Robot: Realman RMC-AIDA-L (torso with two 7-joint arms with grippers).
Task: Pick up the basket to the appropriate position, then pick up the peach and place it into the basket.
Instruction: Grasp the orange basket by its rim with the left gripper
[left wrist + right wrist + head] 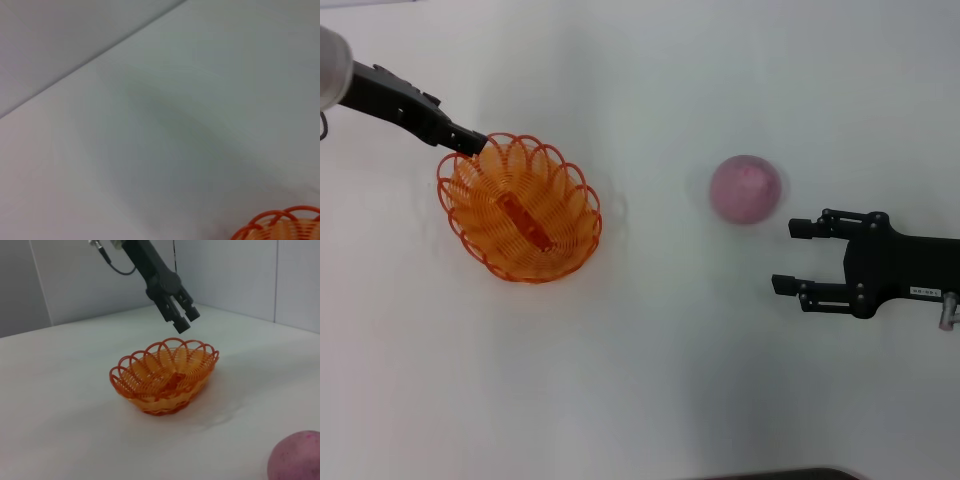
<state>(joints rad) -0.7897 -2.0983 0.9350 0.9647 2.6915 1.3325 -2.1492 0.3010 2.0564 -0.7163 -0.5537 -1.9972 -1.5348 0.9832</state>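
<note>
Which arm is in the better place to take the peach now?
Right. The right pincer is open beside the peach, while the left pincer hangs over the basket rim, farther away.

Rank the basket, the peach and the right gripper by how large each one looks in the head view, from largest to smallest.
1. The basket, clearly the largest.
2. The right gripper, counting its fingers and black body; it sits above the table, nearer the camera, so its rank is less sure.
3. The peach, the smallest.
</note>
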